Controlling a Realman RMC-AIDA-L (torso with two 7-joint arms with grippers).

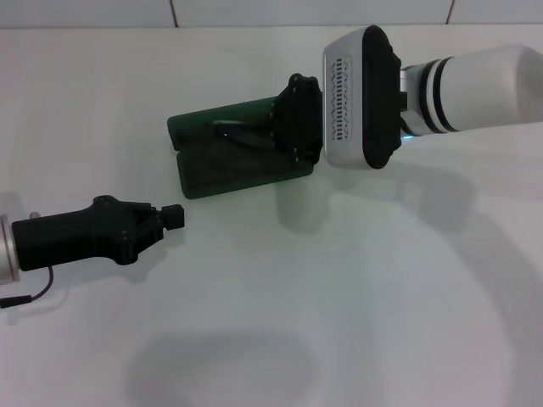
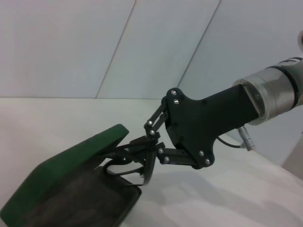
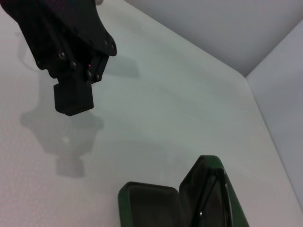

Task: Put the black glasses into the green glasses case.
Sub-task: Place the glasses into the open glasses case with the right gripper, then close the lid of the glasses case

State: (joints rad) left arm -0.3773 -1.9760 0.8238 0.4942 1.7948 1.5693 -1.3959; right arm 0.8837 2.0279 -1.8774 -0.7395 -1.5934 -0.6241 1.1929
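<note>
Leftmost, the left pincer (image 1: 174, 216) lies low over the white table (image 1: 382, 322), its black body pointing toward the middle, fingers pressed together on nothing. It sits near the green glasses case (image 1: 222, 151) but clear of it, with bare table between.

Further along, the green glasses case stands open on the table, its lid raised on the far side and its dark lined tray facing up. The black glasses (image 2: 127, 160) are at the case's open mouth, held over the lining close under the lid; in the left wrist view the thin frame hangs between tray and lid, and whether it touches the lining cannot be told.

At the case's right end, the right pincer (image 2: 147, 152) reaches in from the right, its black linkage over the case's edge and its fingers closed on the black glasses. Behind it, the white and grey right arm (image 1: 475, 85) stretches off to the right edge.
</note>
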